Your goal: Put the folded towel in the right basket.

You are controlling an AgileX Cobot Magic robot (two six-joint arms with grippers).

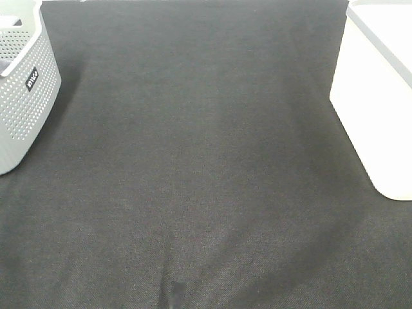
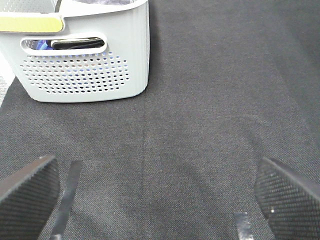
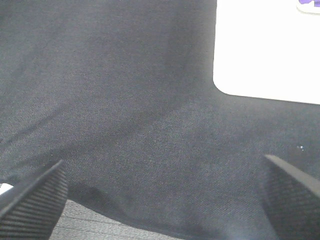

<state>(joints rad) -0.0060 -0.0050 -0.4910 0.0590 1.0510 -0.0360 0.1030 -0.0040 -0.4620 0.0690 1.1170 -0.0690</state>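
Note:
No folded towel shows on the dark cloth. The right basket [image 1: 380,96] is white and smooth-walled, at the right edge of the exterior view. It also shows in the right wrist view [image 3: 265,50], with a scrap of purple and white [image 3: 309,6] at its top edge; I cannot tell what that is. My left gripper [image 2: 157,200] is open and empty above the cloth. My right gripper [image 3: 162,200] is open and empty, short of the white basket. Neither gripper shows in the exterior view.
A grey perforated basket [image 1: 22,96] stands at the left edge. The left wrist view shows it [image 2: 85,75] with a dark item [image 2: 77,44] behind its handle slot and a yellow-green piece [image 2: 30,22] on its rim. Dark cloth [image 1: 206,180] covers the table between the baskets.

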